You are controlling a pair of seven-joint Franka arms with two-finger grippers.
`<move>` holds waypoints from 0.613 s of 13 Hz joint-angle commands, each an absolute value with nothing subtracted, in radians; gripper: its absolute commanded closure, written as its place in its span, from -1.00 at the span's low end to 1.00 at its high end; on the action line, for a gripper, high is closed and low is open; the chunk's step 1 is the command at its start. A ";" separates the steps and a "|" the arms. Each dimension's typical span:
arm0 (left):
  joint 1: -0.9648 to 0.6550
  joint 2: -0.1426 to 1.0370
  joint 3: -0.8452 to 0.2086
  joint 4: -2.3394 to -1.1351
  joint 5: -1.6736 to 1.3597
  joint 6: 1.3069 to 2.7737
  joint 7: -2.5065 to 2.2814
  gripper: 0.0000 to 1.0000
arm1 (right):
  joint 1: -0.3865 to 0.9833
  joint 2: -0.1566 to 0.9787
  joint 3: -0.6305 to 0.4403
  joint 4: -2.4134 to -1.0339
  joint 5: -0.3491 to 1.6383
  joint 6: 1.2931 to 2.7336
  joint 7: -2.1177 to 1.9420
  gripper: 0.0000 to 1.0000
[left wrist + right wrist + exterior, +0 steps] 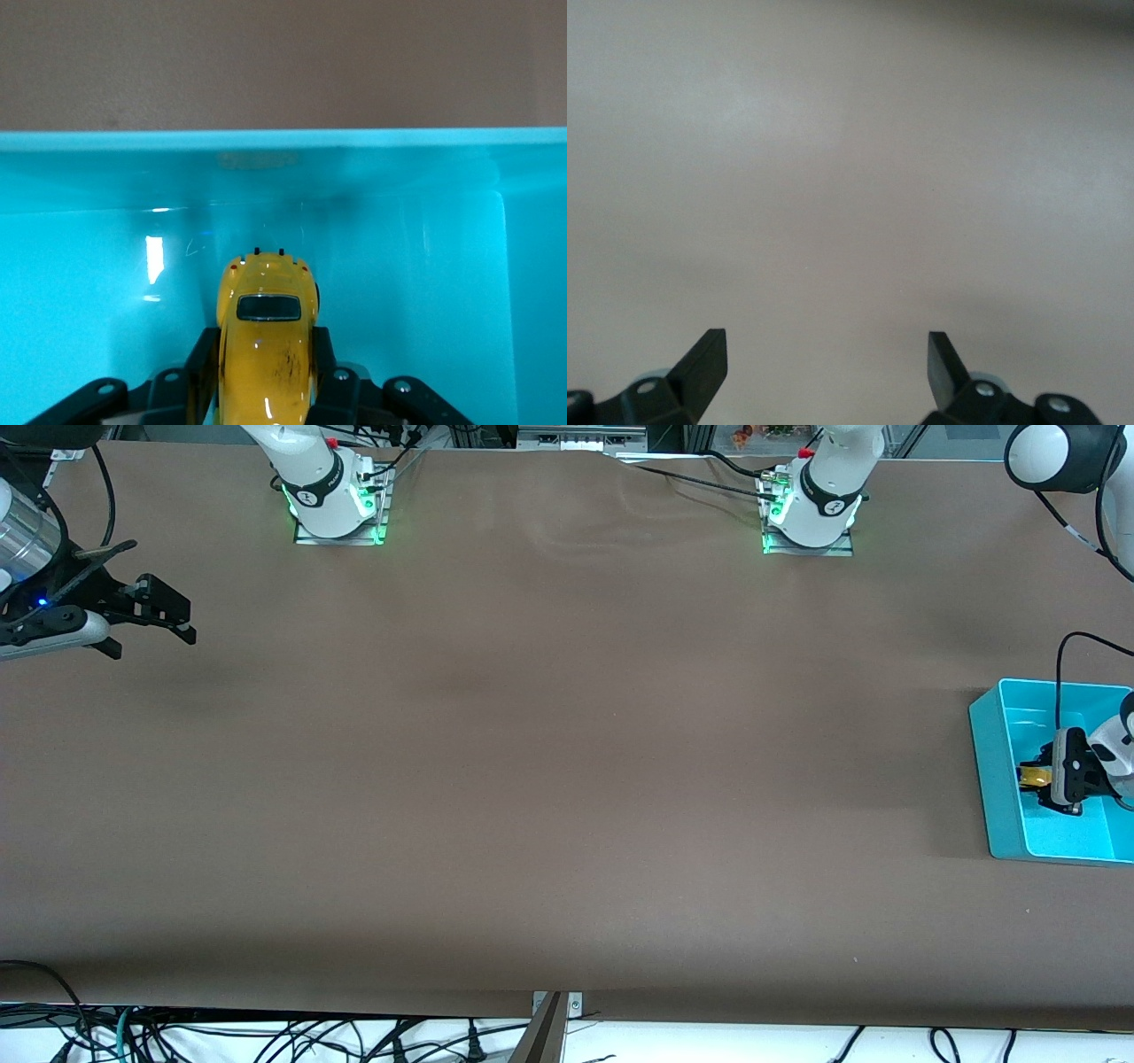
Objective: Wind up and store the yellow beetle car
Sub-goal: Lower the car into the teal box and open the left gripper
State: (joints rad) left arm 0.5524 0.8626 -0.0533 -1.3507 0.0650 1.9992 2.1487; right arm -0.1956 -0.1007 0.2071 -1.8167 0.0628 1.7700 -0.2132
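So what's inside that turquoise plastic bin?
Inside the turquoise plastic bin: a small yellow beetle-shaped toy car, clamped in the left pincer. The pincer and arm cover part of the bin's floor, so anything beneath them stays unseen.

I have the bin (pixel 997 779) sitting on the tabletop (pixel 549 779) at the left arm's end, about midway between the arms' bases and the edge nearest the front camera. My left gripper (pixel 1032 777) is down inside that bin, close to the wall that faces the middle of the tabletop, with the yellow beetle car (pixel 1033 778) clamped between its jaws. My right gripper (pixel 151 633) waits over bare tabletop at the right arm's end, jaws spread apart and nothing between them, well apart from the bin.
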 commanded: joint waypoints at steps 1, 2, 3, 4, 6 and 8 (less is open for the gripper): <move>0.549 0.882 -0.061 -1.348 0.089 2.017 2.132 0.15 | -0.201 -0.100 0.209 -1.799 0.063 1.749 -0.219 -1.00; 0.548 0.876 -0.064 -1.339 0.090 2.002 2.135 -0.17 | -0.201 -0.100 0.207 -1.801 0.063 1.749 -0.219 -1.00; 0.543 0.859 -0.064 -1.335 0.091 1.978 2.137 -0.65 | -0.201 -0.100 0.209 -1.799 0.063 1.747 -0.219 -1.00; 0.540 0.847 -0.064 -1.330 0.087 1.941 2.137 -1.00 | -0.201 -0.100 0.209 -1.799 0.063 1.749 -0.219 -1.00; 0.535 0.804 -0.066 -1.328 0.074 1.847 2.122 -1.00 | -0.201 -0.101 0.209 -1.799 0.063 1.747 -0.219 -1.00; 0.531 0.740 -0.066 -1.328 0.075 1.792 2.060 -1.00 | -0.201 -0.101 0.209 -1.799 0.063 1.747 -0.219 -1.00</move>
State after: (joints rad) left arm 0.5370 0.8207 -0.0658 -1.3204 0.0658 1.8623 2.1103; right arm -0.1955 -0.1006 0.2071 -1.8168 0.0628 1.7694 -0.2133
